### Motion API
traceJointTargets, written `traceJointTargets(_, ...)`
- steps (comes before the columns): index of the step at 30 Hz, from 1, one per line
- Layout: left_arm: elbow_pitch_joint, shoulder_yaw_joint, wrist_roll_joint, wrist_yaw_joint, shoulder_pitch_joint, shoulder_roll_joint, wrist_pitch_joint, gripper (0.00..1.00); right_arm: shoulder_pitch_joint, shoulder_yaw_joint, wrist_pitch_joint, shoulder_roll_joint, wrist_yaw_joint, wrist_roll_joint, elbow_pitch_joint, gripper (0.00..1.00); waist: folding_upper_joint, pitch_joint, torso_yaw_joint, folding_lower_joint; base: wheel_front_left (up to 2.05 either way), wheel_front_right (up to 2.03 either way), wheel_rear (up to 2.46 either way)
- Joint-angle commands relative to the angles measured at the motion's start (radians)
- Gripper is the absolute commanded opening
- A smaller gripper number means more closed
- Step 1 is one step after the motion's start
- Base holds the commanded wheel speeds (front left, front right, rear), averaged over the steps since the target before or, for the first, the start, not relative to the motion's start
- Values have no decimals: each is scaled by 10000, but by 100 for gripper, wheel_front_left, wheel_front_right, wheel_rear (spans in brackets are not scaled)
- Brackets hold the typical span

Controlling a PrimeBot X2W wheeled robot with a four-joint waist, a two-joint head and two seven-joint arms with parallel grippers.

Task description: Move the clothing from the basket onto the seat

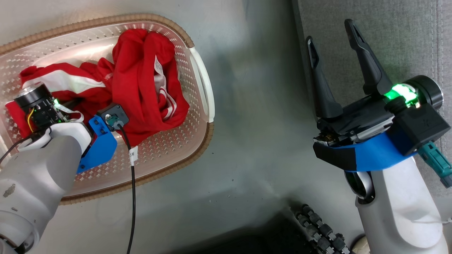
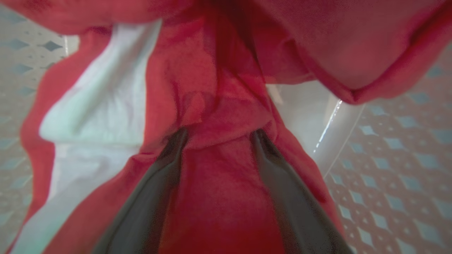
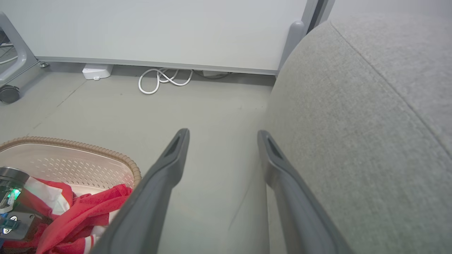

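Down inside the basket (image 1: 206, 88), on the grey floor (image 1: 254, 141), all the clothing (image 1: 141, 77) lies heaped, and the left tool (image 2: 219, 135) is pushed into it. From the head view its fingers are buried behind wrist and cloth. The left wrist view shows them spread wide, with red fabric bunched between them and a fold over their tips, not pinched. The right tool (image 1: 330, 31) hangs wide and empty above the floor, just beside the seat (image 1: 388, 35). The right wrist view adds the room: a pale wall panel (image 3: 159, 28), a coiled white cable (image 3: 162, 79), a small white box (image 3: 96, 71) and a caster (image 3: 9, 93).
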Motion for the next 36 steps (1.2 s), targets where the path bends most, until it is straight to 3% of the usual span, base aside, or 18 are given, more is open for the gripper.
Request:
traceJointTargets(1, 36, -36, -1, -8, -199, 84, 102, 100, -54, -8, -38, -30, 4, 36, -104, 100, 0, 138, -57, -1, 0, 0, 0)
traceJointTargets(9, 28, -37, -105, -8, -301, 106, 329, 100, -61, -42, -38, -30, 4, 1, -195, 100, 0, 319, -81, -1, 0, 0, 0)
traceJointTargets(10, 19, -37, -160, -8, -306, 96, 364, 83, -65, -39, -40, -30, 4, -13, -188, 100, 0, 320, -73, -1, 0, 0, 0)
traceJointTargets(11, -5, -37, -154, -8, -304, 88, 385, 6, -72, -35, -38, -30, 4, -17, -182, 100, 0, 319, -66, -1, 0, 0, 0)
traceJointTargets(12, -34, -37, -122, -8, -281, 82, 393, 0, -87, -33, -40, -30, 4, -21, -175, 100, 0, 311, -60, -1, 0, 0, 0)
traceJointTargets(22, -244, -37, -257, -8, -19, -74, 553, 0, -124, -46, -38, -30, 3, -59, -49, 100, 0, 72, 10, -1, 0, 0, 0)
traceJointTargets(36, -612, -36, -696, -8, 431, -675, -158, 0, 19, -178, -38, -32, 3, -220, 253, 100, 0, -1074, 457, -1, 0, 0, 0)
